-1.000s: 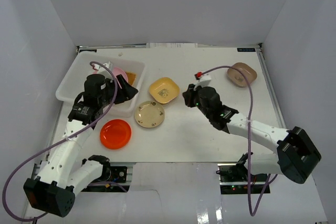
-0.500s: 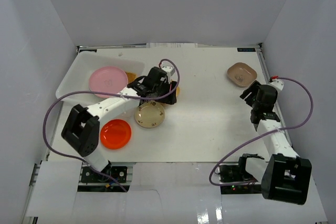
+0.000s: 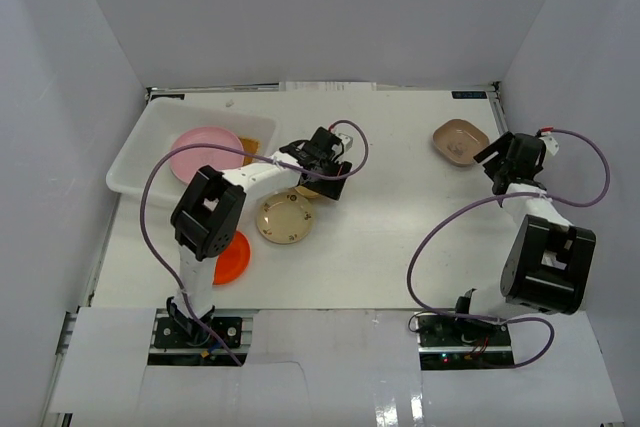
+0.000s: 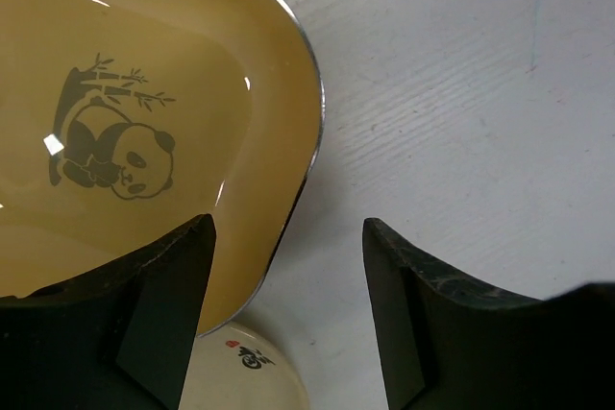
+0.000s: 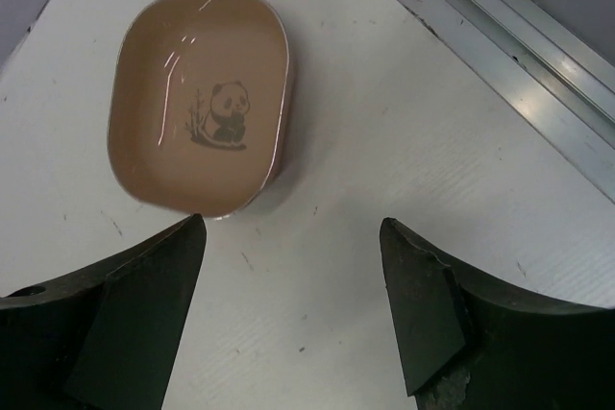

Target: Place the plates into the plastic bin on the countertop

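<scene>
My left gripper (image 3: 325,175) is open over the square yellow panda plate (image 4: 144,122). One finger (image 4: 163,285) is above the plate's inside, the other is above the bare countertop, and the plate's rim lies between them. In the top view the arm hides most of this plate. My right gripper (image 3: 495,155) is open and empty just short of the brown square panda plate (image 3: 458,140), which also shows in the right wrist view (image 5: 202,103). A pink plate (image 3: 205,152) lies in the plastic bin (image 3: 140,152). A cream round plate (image 3: 285,217) and a red-orange plate (image 3: 235,257) lie on the countertop.
An orange-yellow dish (image 3: 252,143) sits in the bin's right end. The cream plate's edge (image 4: 250,372) lies right under my left gripper. A metal rail (image 5: 519,36) runs along the countertop's right edge near the brown plate. Pale grey walls enclose the surface.
The pink plate now lies in the bin. My left arm swung from the bin to the yellow plate. My right arm swung from the middle to the brown plate at the back right.
</scene>
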Controlling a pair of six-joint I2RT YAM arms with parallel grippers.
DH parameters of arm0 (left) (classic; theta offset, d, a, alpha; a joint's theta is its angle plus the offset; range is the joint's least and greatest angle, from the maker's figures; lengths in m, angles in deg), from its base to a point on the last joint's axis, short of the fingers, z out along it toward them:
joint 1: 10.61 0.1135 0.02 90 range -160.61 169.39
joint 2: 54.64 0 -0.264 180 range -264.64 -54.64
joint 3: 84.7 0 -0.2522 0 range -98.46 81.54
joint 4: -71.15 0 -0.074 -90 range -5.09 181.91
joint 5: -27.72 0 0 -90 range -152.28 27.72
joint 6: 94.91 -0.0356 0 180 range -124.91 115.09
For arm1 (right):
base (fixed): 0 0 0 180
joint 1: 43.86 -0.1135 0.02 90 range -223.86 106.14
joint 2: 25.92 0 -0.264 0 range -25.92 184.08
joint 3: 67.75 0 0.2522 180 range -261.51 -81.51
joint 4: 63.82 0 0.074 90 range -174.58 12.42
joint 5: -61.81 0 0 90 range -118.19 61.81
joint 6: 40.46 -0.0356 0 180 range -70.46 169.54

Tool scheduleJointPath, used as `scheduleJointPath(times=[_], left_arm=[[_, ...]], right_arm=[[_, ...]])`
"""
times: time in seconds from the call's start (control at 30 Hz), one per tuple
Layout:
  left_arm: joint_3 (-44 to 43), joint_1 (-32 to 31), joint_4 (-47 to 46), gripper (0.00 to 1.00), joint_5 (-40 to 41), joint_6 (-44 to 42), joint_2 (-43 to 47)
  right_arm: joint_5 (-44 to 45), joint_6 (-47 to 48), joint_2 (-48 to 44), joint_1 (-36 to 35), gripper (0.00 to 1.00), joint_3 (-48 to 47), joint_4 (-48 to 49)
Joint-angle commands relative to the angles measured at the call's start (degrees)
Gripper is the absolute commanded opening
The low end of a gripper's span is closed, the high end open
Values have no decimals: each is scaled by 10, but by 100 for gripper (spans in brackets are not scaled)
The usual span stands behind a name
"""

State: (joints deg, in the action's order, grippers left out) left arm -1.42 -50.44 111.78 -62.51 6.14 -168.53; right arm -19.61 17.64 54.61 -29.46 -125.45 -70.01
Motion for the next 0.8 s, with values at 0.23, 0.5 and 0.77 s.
scheduleJointPath(times=[0.23,0.5,0.77], left_arm=[[-52,0,19,58,68,-39,-51],[-77,0,15,0,73,-39,-21],[-131,19,35,0,97,-22,133]], right_arm=[[-50,-42,152,8,74,-84,45],[-81,-52,209,8,47,-95,80],[-90,-53,193,-6,14,-77,107]])
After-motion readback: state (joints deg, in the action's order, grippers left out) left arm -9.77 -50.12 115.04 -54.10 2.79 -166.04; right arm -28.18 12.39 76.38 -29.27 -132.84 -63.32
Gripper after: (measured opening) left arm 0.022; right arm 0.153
